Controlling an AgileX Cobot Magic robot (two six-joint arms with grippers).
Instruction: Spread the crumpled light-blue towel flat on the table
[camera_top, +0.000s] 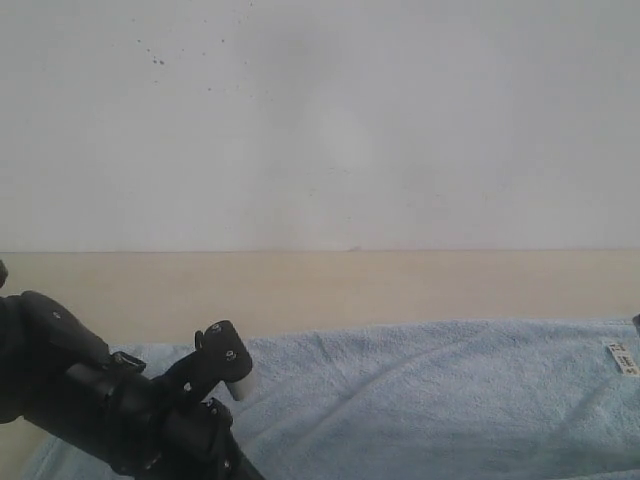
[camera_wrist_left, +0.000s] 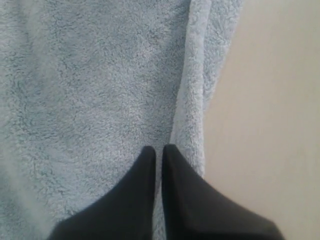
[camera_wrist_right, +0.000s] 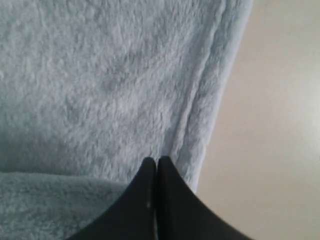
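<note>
Pointing down at the towel (camera_wrist_left: 90, 90), my left gripper (camera_wrist_left: 160, 148) has its two black fingers closed together with only a thin slit between them. The tips are just beside the stitched hem (camera_wrist_left: 192, 100), and I cannot tell whether any cloth is pinched. My right gripper (camera_wrist_right: 157, 160) is likewise closed tight, tips at the hem too, with a second layer of towel beside the fingers. Bare table (camera_wrist_left: 270, 125) lies just past each hem. From outside, my left arm (camera_top: 110, 400) sits low on the left over the towel. The towel lies wide across the table's near part, its white tag (camera_top: 621, 357) at the far right. Beyond runs bare table, then the wall (camera_top: 320, 120).
</note>
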